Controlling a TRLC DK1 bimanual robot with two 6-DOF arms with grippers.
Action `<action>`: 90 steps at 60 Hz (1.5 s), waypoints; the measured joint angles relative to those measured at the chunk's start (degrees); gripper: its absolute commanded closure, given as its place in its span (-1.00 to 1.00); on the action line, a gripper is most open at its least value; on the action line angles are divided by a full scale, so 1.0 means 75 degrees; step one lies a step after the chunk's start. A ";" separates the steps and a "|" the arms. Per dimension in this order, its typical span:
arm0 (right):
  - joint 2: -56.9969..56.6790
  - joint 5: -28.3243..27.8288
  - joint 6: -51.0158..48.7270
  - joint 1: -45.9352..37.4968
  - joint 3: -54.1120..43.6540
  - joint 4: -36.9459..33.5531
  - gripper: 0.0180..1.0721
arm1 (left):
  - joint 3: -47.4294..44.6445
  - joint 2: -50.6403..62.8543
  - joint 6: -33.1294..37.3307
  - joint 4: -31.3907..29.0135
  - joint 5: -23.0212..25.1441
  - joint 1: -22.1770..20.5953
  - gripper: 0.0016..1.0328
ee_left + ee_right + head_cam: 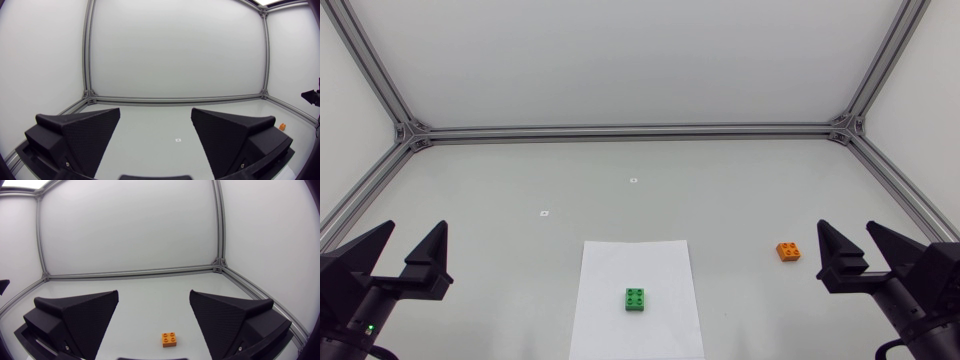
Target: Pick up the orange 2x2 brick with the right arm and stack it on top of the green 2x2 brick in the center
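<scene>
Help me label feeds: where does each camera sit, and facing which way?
Head: above table, looking down; green brick, orange brick, left claw, right claw show.
Left wrist: on left arm, facing across table; left claw open.
Right wrist: on right arm, facing orange brick; right claw open.
Shared: all see the orange brick.

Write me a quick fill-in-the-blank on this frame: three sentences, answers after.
The green brick on the white sheet shows ____ studs on top.
The left gripper and the right gripper both stand ____, holding nothing.
The orange brick lies on the bare table, nearer the ____ one.
Missing words: four; open; right.
</scene>
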 measured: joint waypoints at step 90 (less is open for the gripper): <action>0.7498 -0.0466 -0.0682 -0.0463 0.6114 -0.4010 -0.93 | 0.0000 0.0000 0.0000 0.0000 0.0000 0.0000 -0.92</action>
